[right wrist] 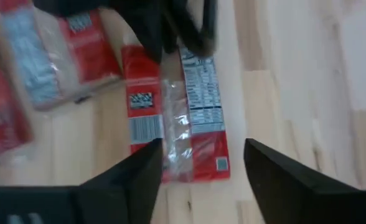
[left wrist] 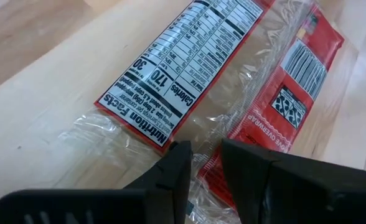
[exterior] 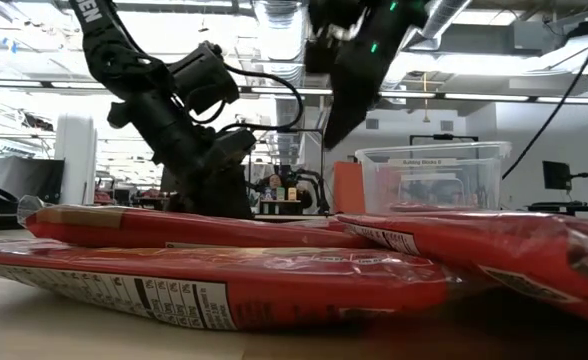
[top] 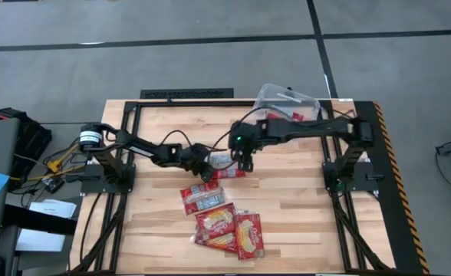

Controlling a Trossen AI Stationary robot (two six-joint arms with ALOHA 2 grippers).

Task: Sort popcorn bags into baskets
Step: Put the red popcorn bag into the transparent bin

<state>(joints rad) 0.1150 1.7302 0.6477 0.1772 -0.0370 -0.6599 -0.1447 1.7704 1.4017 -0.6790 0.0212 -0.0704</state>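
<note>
1. Found red packets already inside tub (top: 287, 102), upper centre of frame.
2. Noted four packets (top: 224, 225) outstanding, lower centre.
3. Observed left gripper (top: 210, 164) pinching middle packet (top: 227, 162); right gripper (top: 245, 163) spread above.

Count: five popcorn bags (top: 220, 224) on the table (top: 302, 222), one near its centre, four toward the front edge. One clear tub (top: 288, 103) at the back edge.

My bench is a pale wooden table (top: 302, 222) with a black frame. At its far edge stands a clear tub (top: 288, 103). One red packet (top: 227, 166) lies mid-table, label side up; four more packets (top: 224, 221) cluster nearer, some overlapping.
</note>
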